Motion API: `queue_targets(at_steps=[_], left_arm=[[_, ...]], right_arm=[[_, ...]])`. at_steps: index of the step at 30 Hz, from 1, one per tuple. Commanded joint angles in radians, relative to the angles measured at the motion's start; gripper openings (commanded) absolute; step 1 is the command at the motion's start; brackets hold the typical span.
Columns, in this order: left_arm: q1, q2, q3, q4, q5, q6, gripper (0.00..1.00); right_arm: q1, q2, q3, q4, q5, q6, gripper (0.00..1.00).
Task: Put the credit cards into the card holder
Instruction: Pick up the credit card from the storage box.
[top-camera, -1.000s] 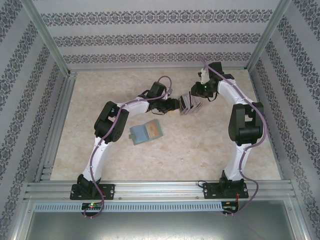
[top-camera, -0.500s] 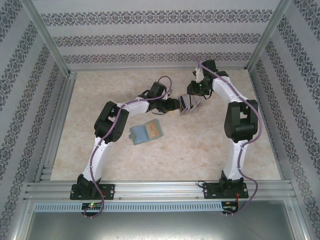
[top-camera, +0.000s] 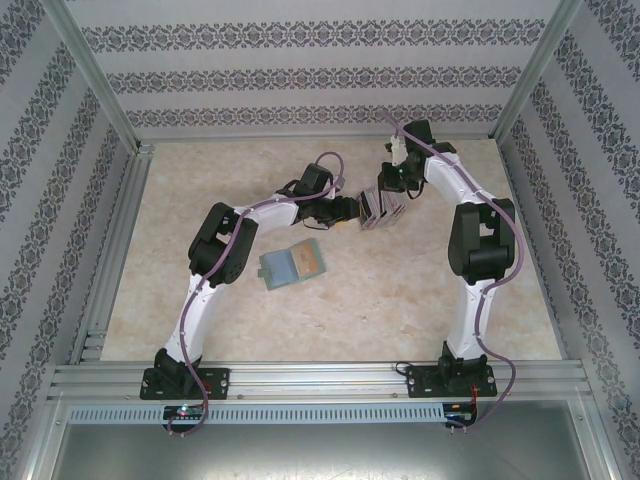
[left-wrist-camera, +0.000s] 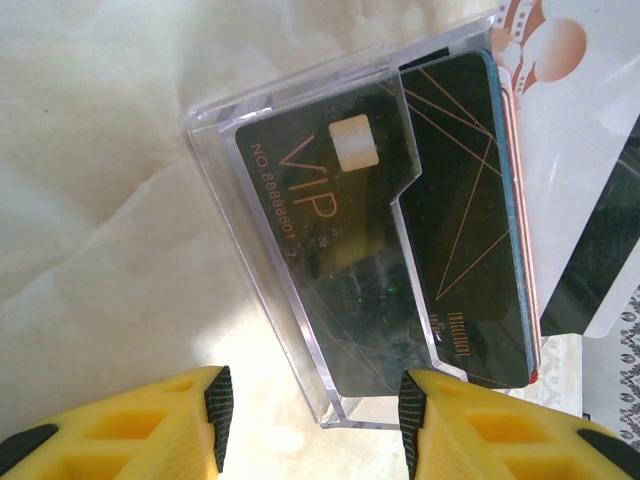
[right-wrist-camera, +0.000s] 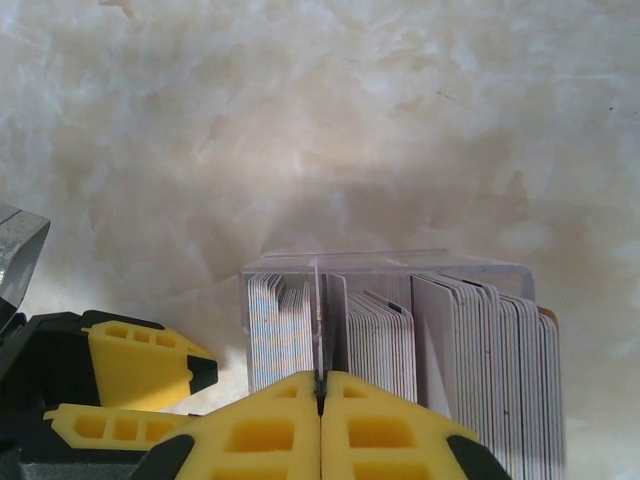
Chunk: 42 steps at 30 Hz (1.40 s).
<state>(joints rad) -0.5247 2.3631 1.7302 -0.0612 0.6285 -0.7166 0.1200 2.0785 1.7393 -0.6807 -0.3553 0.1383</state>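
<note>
Swings right pincer (right-wrist-camera: 320, 388) in, clamps thin pale plastic card (right-wrist-camera: 317, 315) in clear rack (left-wrist-camera: 262, 262); holds left pincer (left-wrist-camera: 315, 402) apart; readies extraction.

Top view from high behind, facing down over whole bench (top-camera: 200, 300), left wrist view close beside clear card rack (left-wrist-camera: 255, 250), right wrist view close above same rack, shared by all three

White tubular links and blocky black joints on the left arm (top-camera: 196, 300) and right arm (top-camera: 468, 305) alike. Mauve cable (top-camera: 262, 206) strung along each in loose loops. Flat black bases (top-camera: 178, 382). Bright yellow fingers (left-wrist-camera: 480, 432) (right-wrist-camera: 262, 432), moulded with hollow rectangular cells, black pads on inner faces.
</note>
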Motion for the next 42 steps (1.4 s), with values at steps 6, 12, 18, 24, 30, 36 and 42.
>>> queue_targets(at_steps=[6, 12, 18, 24, 30, 36, 42], left_arm=[[-0.015, -0.051, -0.020, 0.003, 0.020, -0.005, 0.50], [-0.004, -0.150, -0.096, 0.079, 0.044, -0.040, 0.51], [0.041, -0.301, -0.298, 0.344, 0.151, -0.168, 0.53], [0.092, -0.385, -0.450, 0.593, 0.266, -0.313, 0.55], [0.094, -0.395, -0.451, 0.667, 0.326, -0.349, 0.53], [0.091, -0.382, -0.444, 0.686, 0.332, -0.375, 0.50], [0.081, -0.385, -0.443, 0.714, 0.348, -0.398, 0.38]], right_arm=[[-0.007, -0.121, 0.004, -0.022, -0.002, -0.009, 0.06], [-0.021, -0.246, -0.048, -0.006, -0.067, 0.012, 0.05], [-0.030, -0.348, -0.172, 0.048, -0.263, 0.058, 0.05], [-0.031, -0.411, -0.314, 0.151, -0.511, 0.138, 0.05], [-0.021, -0.417, -0.379, 0.255, -0.637, 0.215, 0.05], [-0.012, -0.404, -0.391, 0.317, -0.680, 0.259, 0.06], [-0.005, -0.372, -0.378, 0.332, -0.676, 0.269, 0.05]])
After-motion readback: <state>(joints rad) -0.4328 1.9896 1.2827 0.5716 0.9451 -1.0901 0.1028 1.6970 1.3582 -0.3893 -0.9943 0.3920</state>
